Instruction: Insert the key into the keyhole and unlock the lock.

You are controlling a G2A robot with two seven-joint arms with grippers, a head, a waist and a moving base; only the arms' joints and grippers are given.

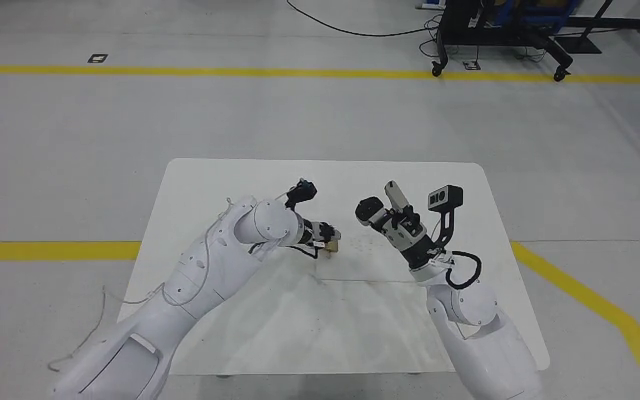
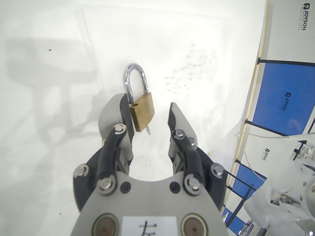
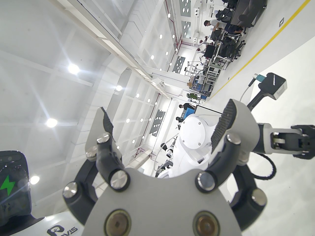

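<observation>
A brass padlock with a silver shackle sits between the fingers of my left gripper, leaning on one finger pad. The other pad stands clear of it, so this gripper is open. One shackle leg looks lifted out of its hole in the body. A small silver key tip sticks out of the lock's underside. From above, the padlock lies mid-table at the left gripper. My right gripper hangs open and empty just right of it, tilted upward; its fingertips frame the ceiling.
The white table carries nothing else near the lock. A faint rectangular outline marks its surface. The left arm's forearm shows beyond the right gripper. A black cart stands far off on the floor.
</observation>
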